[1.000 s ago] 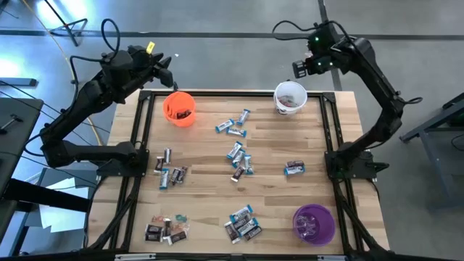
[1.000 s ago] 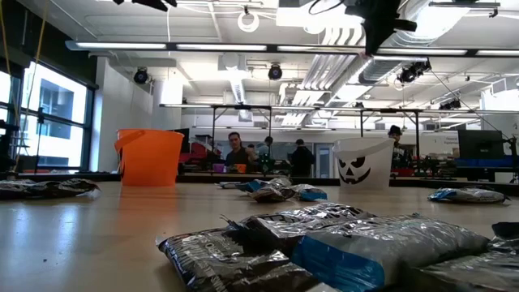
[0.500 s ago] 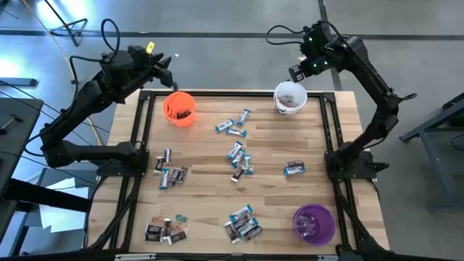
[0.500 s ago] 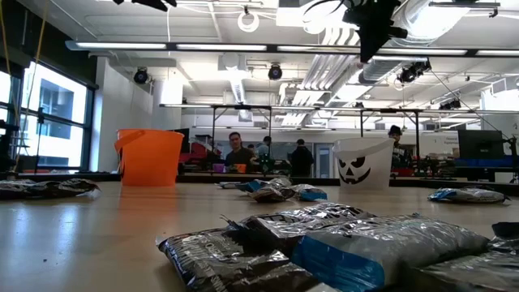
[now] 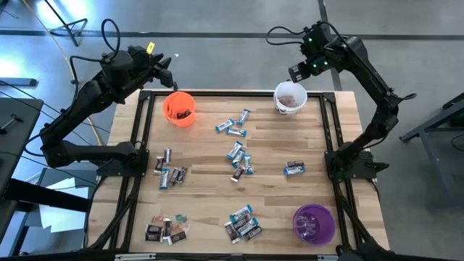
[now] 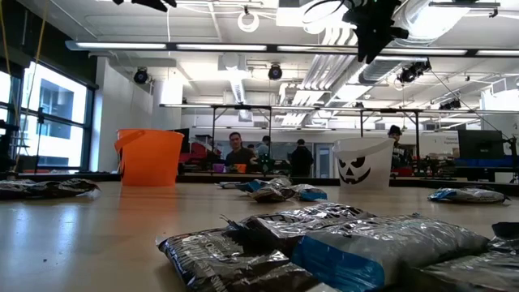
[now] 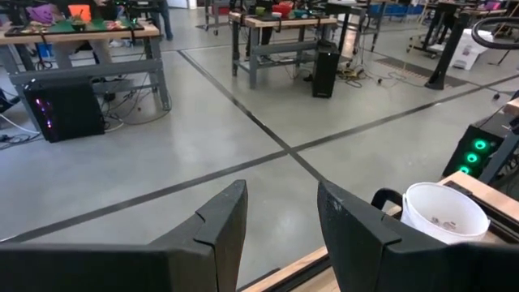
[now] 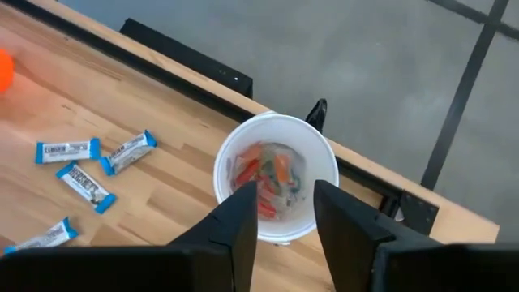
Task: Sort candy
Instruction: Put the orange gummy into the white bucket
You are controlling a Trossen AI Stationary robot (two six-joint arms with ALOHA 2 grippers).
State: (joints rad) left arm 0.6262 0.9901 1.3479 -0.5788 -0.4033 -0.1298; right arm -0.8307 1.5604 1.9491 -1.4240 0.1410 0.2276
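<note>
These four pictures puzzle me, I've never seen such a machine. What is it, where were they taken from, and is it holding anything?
It is a robot with two dark arms at a wooden table, each ending in a two-finger pincer. One picture looks straight down, one looks level across the tabletop, and two come from cameras on the wrists. Wrapped candy lies scattered between an orange cup, a white cup and a purple cup. The right pincer hangs open above the white cup, which has candy inside. The left pincer waits open by the orange cup. Neither holds anything.
</note>
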